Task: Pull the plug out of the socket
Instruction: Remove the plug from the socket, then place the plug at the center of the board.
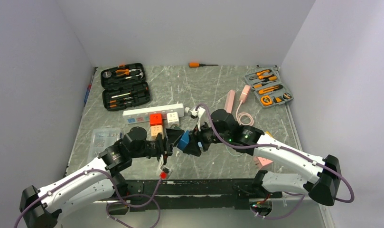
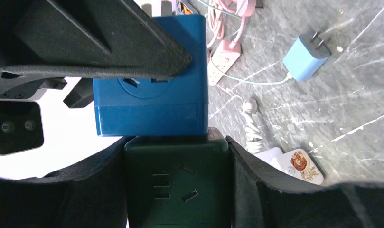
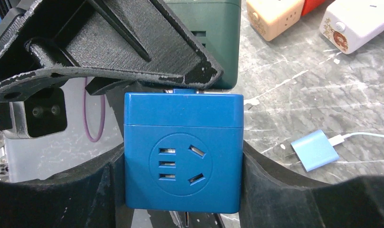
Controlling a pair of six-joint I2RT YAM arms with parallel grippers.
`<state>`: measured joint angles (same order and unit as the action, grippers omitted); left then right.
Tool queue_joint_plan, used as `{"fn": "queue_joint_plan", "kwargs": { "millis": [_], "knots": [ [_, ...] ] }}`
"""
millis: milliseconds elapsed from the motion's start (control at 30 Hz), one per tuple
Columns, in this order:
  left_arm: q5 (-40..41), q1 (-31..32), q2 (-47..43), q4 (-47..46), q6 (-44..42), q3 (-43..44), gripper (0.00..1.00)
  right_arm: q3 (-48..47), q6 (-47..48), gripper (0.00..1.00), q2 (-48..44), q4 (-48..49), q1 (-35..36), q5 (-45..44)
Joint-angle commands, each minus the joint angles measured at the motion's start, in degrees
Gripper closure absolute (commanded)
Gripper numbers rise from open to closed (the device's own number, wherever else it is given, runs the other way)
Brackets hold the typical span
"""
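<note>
My left gripper (image 1: 170,143) is shut on a dark green cube socket (image 2: 175,183); its two fingers press on the cube's sides in the left wrist view (image 2: 175,161). My right gripper (image 1: 191,142) is shut on a blue cube plug (image 3: 182,152), clamped by its sides in the right wrist view (image 3: 182,164). The blue cube (image 1: 183,141) is pulled off the green cube (image 3: 213,42), above the table's middle front. The blue cube (image 2: 152,102) is clear of the green one. The prongs are hidden.
A white power strip (image 1: 152,113) with red (image 1: 155,118), beige and white cubes lies just behind the grippers. A light blue charger (image 3: 314,149) lies loose on the marble. Two tool cases (image 1: 125,85), (image 1: 268,88), a pink strip (image 1: 229,101) and a screwdriver (image 1: 199,64) sit further back.
</note>
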<state>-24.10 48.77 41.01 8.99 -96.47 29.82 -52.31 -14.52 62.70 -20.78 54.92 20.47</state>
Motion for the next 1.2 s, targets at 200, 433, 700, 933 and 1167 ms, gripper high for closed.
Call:
{"fn": "queue_joint_plan", "kwargs": {
  "millis": [200, 433, 700, 933, 1167],
  "knots": [
    [25.9, -14.0, 6.2, 13.7, -5.7, -2.5, 1.00, 3.9, -6.8, 1.00, -13.9, -20.9, -0.9, 3.8],
    [21.7, -14.4, 5.1, 14.0, -4.6, -0.6, 1.00, 6.4, -9.0, 1.00, -15.3, -21.2, -0.8, -4.7],
    [12.3, -8.9, 2.3, 16.5, 1.7, 5.2, 1.00, 6.7, -22.5, 1.00, -3.5, -20.8, -1.4, -29.2],
    [12.6, 2.3, 7.1, 16.8, 6.9, 7.3, 1.00, 12.4, -30.2, 1.00, 4.0, -10.1, -2.3, -40.0],
    [14.3, 10.6, 15.0, 20.3, 17.7, 13.1, 1.00, 13.8, -28.9, 1.00, 11.5, 2.3, -7.5, -43.4]
  ]
}}
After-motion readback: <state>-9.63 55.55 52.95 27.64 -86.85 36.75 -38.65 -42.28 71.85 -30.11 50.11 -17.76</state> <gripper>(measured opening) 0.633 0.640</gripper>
